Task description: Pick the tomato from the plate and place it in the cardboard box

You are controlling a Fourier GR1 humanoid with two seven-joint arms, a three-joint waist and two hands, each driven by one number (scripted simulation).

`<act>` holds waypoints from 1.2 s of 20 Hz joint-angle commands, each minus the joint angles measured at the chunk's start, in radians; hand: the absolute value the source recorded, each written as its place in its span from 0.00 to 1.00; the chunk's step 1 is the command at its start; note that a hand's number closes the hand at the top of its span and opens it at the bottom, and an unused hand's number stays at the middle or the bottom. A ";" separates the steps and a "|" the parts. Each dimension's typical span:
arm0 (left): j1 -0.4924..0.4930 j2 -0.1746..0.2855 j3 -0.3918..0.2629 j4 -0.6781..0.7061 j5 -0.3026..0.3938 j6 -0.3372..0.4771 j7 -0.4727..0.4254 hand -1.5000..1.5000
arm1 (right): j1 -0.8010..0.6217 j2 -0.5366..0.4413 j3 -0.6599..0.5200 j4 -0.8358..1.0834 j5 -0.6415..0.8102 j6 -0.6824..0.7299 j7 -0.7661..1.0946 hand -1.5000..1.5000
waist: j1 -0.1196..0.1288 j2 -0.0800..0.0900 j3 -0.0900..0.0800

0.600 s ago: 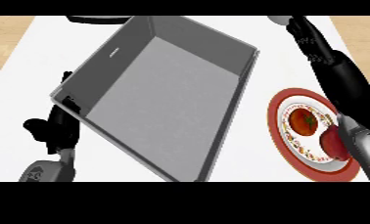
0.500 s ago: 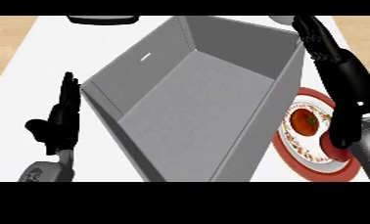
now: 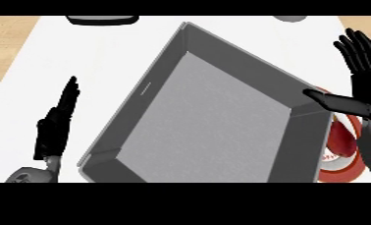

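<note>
A big grey open box (image 3: 210, 116) fills the middle of the head view, lying askew with its inside facing me. Its right wall covers most of the red-rimmed plate (image 3: 346, 162), of which only a strip shows at the lower right. The tomato is hidden. My right hand (image 3: 357, 54) is open at the right edge, fingers spread upward, with its thumb lying against the box's right corner. Left of the box and apart from it, my left hand (image 3: 56, 123) rests open with its fingers straight.
A dark object (image 3: 101, 20) sits at the counter's far edge, and a small grey round thing (image 3: 290, 18) shows at the top right. The white counter top (image 3: 94, 57) gives way to wood (image 3: 14, 35) at the far left.
The box has turned and shifted right, now covering most of the plate and hiding the tomato seen before. My right hand has moved toward the right edge. The left hand has barely moved.
</note>
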 commanded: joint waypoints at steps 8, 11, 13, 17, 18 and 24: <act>0.037 0.018 -0.019 -0.059 -0.045 -0.023 0.054 0.50 | 0.069 -0.226 -0.056 0.262 0.141 0.231 -0.222 0.00 | 0.011 -0.005 -0.003; 0.058 0.028 -0.020 -0.091 -0.032 -0.042 0.086 0.50 | 0.066 -0.294 0.003 0.283 0.258 0.230 -0.228 0.00 | 0.022 -0.006 -0.003; 0.025 0.033 -0.015 -0.103 -0.042 -0.034 0.108 0.50 | 0.071 -0.359 0.051 0.269 0.323 0.266 -0.205 0.00 | 0.018 -0.006 -0.003; 0.011 0.040 -0.005 -0.122 -0.040 -0.034 0.152 0.50 | 0.071 -0.472 0.136 0.222 0.426 0.346 -0.119 0.00 | 0.012 -0.009 -0.004; 0.040 0.008 -0.030 -0.107 -0.054 -0.025 0.109 0.50 | 0.072 -0.468 0.178 0.222 0.471 0.348 -0.112 0.00 | 0.019 -0.006 -0.004; 0.093 0.011 -0.013 -0.154 -0.079 -0.032 0.116 0.50 | 0.165 -0.451 0.204 0.015 0.501 0.380 0.038 0.00 | -0.001 -0.013 -0.004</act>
